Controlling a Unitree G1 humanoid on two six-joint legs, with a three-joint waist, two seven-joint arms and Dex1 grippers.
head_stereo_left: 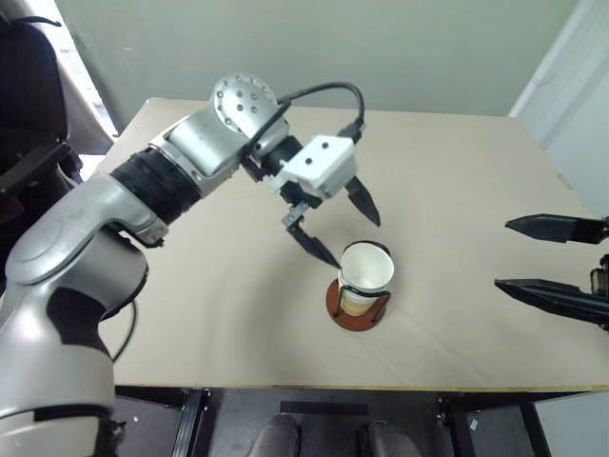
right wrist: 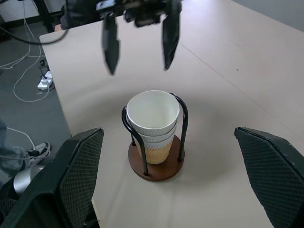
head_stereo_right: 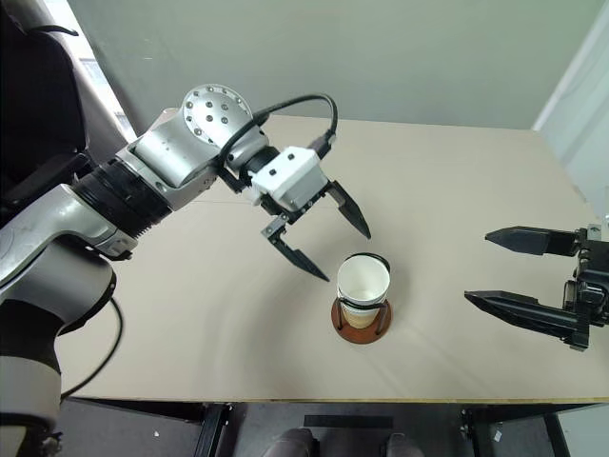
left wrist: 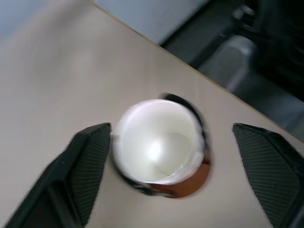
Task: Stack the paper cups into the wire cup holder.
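Note:
The paper cups (right wrist: 153, 118) sit nested in one stack inside the wire cup holder (right wrist: 182, 124), whose reddish-brown base (head_stereo_left: 335, 303) rests near the middle of the table. The top cup's white inside faces up, and the stack leans slightly. My left gripper (head_stereo_left: 354, 241) hangs open just above and to the left of the stack, with nothing between its black fingers (left wrist: 88, 164). It touches no cup. My right gripper (head_stereo_right: 479, 267) is open and empty over the table's right side, well apart from the holder.
The beige table (head_stereo_left: 219, 314) carries nothing else. Its front edge runs close below the holder. A dark chair (head_stereo_left: 29, 114) stands off the far left corner, and cables lie on the floor (right wrist: 28, 76) beside the table.

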